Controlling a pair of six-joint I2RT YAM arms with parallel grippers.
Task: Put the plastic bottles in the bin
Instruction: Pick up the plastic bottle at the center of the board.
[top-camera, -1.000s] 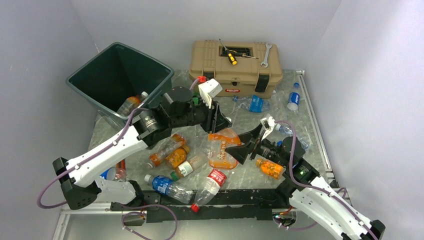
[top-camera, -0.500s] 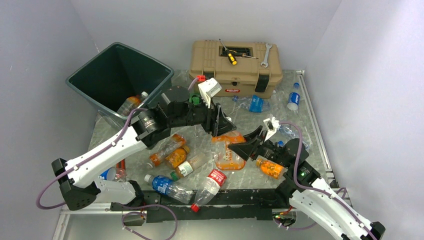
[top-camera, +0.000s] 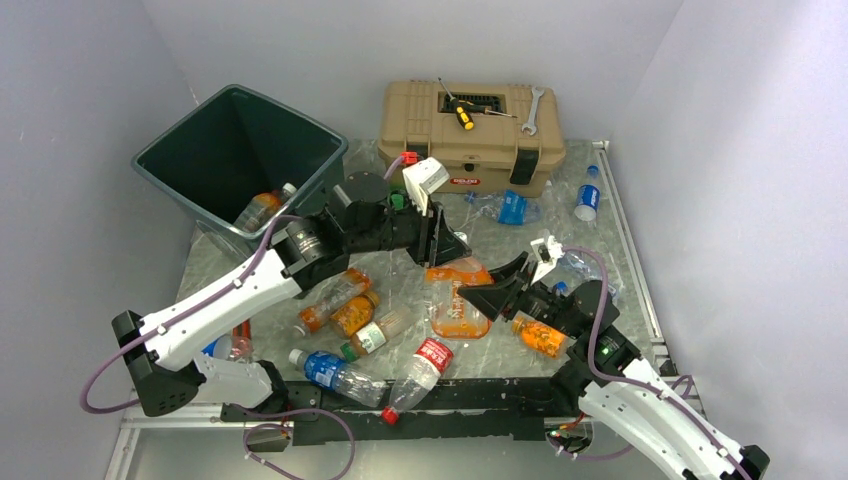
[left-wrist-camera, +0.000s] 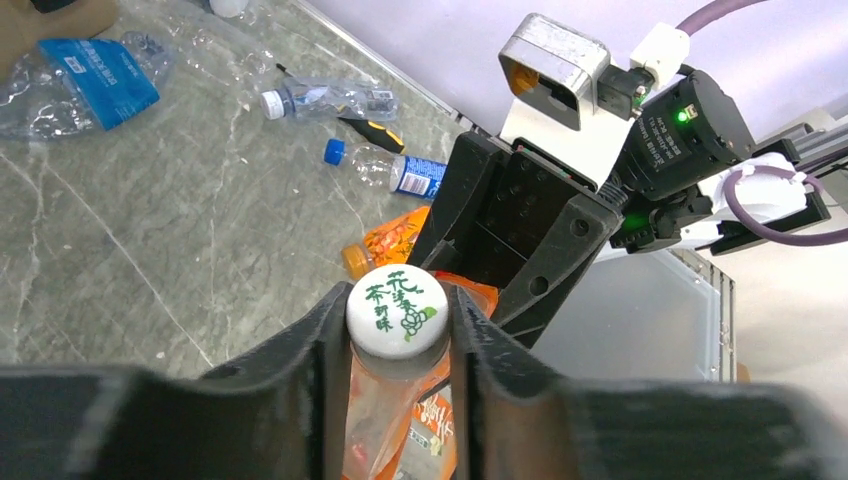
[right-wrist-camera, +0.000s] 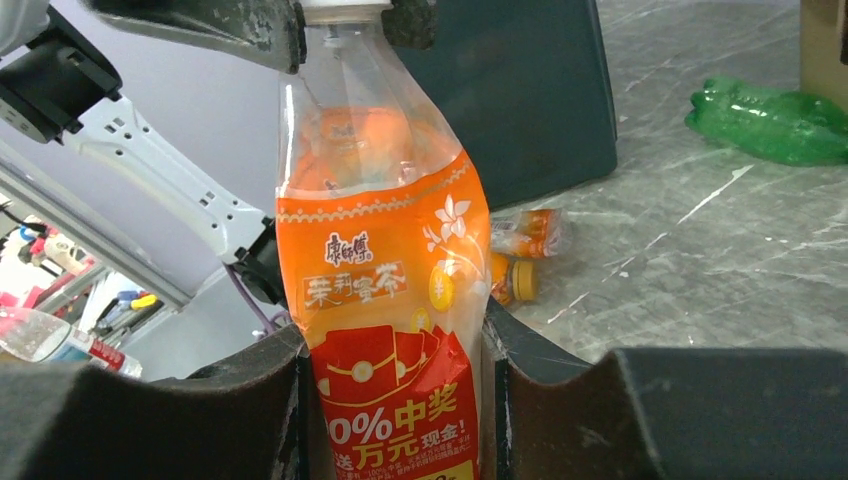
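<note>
A crushed clear bottle with an orange and red label (top-camera: 455, 297) (right-wrist-camera: 385, 270) is held at both ends. My left gripper (top-camera: 445, 253) (left-wrist-camera: 397, 322) is shut on its white cap (left-wrist-camera: 397, 308). My right gripper (top-camera: 480, 298) (right-wrist-camera: 395, 400) is shut on the labelled lower body. The dark green bin (top-camera: 172, 160) stands at the back left with a bottle (top-camera: 260, 208) inside. More bottles lie loose: orange ones (top-camera: 340, 300), a blue-labelled one (top-camera: 335, 370), a red-labelled one (top-camera: 425, 365).
The tan toolbox (top-camera: 470, 125) stands at the back with a screwdriver (top-camera: 462, 113) and a wrench (top-camera: 531, 110) on its lid. A crushed blue-labelled bottle (top-camera: 510, 207) and a blue-capped one (top-camera: 587, 200) lie near it. A green bottle (right-wrist-camera: 775, 120) lies by the bin.
My right gripper went from wide open to shut on the bottle's lower body. My left gripper loosened briefly, then shut again on the cap. The bottle shifted slightly to the right.
</note>
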